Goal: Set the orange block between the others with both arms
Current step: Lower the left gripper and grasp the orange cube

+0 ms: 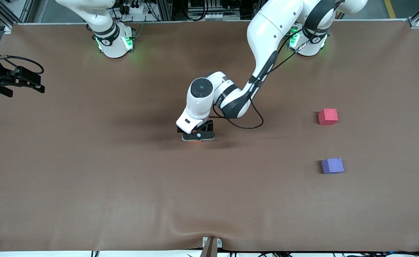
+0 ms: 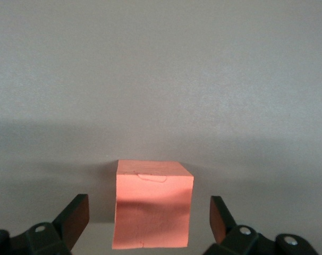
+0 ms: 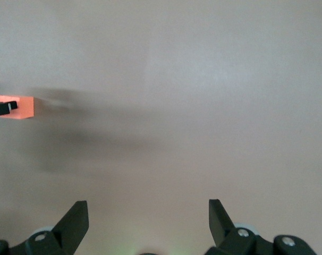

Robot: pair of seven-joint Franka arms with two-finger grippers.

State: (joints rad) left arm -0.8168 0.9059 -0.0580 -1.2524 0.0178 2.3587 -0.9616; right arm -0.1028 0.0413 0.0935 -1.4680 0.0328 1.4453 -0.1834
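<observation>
Left gripper [image 1: 197,137], fingers spread astride orange block [image 2: 152,210] at table centre, nine o'clock from both cubes; off-centre closing could twist it; right gripper [image 3: 147,226] waits, spread.

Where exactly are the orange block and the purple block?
orange block [image 2: 153,204], left wrist view, middle of its facing side.
purple block [image 1: 332,166], front view, centre of the cube.

We found the orange block [image 2: 153,204] mid-table between the left gripper's [image 2: 150,220] spread fingers (untouched); the others [image 1: 328,116] lay toward the left arm's end.
</observation>
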